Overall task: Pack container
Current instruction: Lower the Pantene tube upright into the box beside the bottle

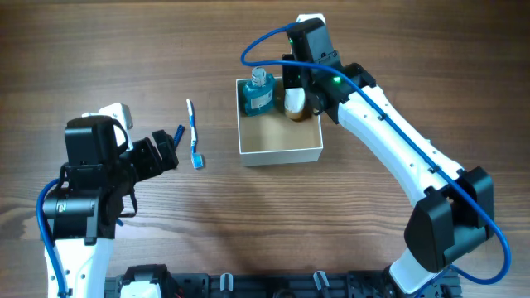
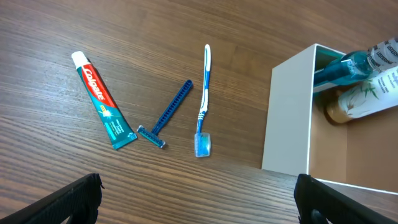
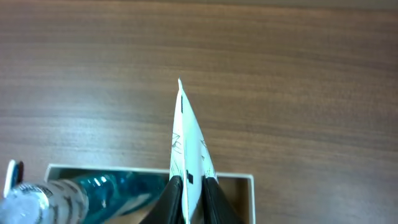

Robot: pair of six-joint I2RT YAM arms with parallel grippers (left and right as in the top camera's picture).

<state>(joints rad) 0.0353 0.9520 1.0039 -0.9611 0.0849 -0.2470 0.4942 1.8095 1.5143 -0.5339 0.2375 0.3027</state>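
Observation:
The container [image 1: 281, 154] is a white-walled square box with a tan inside, at the table's middle. A blue bottle [image 1: 258, 93] stands in its far left corner. Beside it a white tube [image 1: 295, 101] with a brown cap points cap-down into the box. My right gripper [image 1: 305, 89] is shut on the tube's flat crimped end [image 3: 189, 137], above the container's far rim [image 3: 112, 167]. My left gripper [image 1: 166, 149] hangs wide open over bare wood, left of the container wall [image 2: 286, 118], with nothing between its fingers [image 2: 78, 196].
A blue-and-white toothbrush [image 2: 203, 99], a blue razor [image 2: 166, 115] and a toothpaste tube [image 2: 102, 99] lie side by side on the wood left of the container. In the overhead view the toothbrush [image 1: 194, 136] sits just past my left fingertips.

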